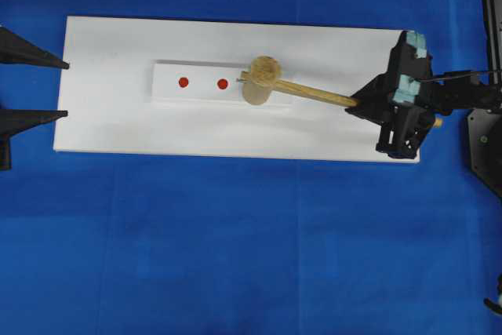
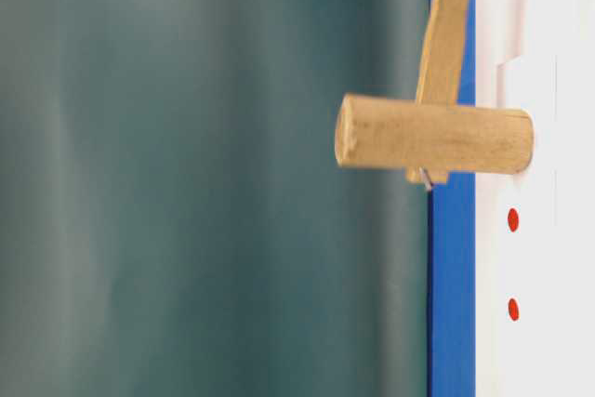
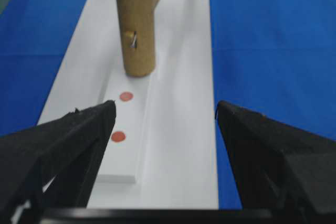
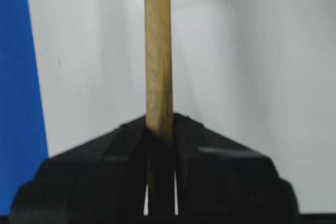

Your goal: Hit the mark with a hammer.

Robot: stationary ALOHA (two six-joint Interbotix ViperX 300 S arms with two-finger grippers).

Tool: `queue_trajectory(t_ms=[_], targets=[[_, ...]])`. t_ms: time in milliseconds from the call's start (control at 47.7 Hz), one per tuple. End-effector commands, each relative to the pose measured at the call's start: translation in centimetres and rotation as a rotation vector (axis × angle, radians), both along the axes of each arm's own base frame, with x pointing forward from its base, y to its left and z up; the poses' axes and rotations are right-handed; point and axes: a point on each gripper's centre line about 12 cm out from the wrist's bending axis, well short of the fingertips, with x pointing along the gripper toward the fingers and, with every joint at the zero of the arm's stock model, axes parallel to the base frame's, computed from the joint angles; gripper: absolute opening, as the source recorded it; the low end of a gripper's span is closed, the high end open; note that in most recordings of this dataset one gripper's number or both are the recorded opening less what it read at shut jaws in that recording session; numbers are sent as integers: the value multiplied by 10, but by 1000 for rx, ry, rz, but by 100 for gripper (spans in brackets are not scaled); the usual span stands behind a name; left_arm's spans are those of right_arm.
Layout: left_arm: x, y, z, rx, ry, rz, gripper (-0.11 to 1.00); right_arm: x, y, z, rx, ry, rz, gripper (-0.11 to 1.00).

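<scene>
The right end effector [image 1: 369, 104], clamped on the hammer [image 1: 302, 90] handle's end, holds its head on the white block [image 1: 169, 84], hiding the mark; the left end effector [image 1: 67, 88] waits open opposite.

A blue cloth [image 1: 235, 256] covers the table, faintly creased; a large white board [image 1: 118, 123] lies flat on it, under even light

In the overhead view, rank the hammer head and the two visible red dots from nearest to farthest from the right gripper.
From the right gripper, at the right end of the board:
1. Hammer head, on the block's right end.
2. Middle red dot, just left of it.
3. Left red dot, farthest left.
</scene>
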Motion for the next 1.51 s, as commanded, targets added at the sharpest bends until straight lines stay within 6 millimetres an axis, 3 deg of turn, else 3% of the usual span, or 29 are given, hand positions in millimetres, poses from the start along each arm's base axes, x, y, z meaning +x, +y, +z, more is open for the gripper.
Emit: queue_trajectory(t_ms=[0, 272, 419, 880, 1488], targets=[[1, 0, 6, 0, -15, 0, 75, 5, -1, 20, -24, -71, 6, 3], [1, 0, 6, 0, -17, 0, 75, -2, -1, 83, -87, -295, 34, 3], [2, 0, 7, 0, -23, 0, 75, -5, 1, 98, -118, -344, 54, 3], [2, 0, 7, 2, -26, 0, 75, 20, 1, 101, -117, -313, 80, 3], [2, 1, 8, 2, -28, 5, 75, 115, -4, 102, -123, -246, 133, 3]])
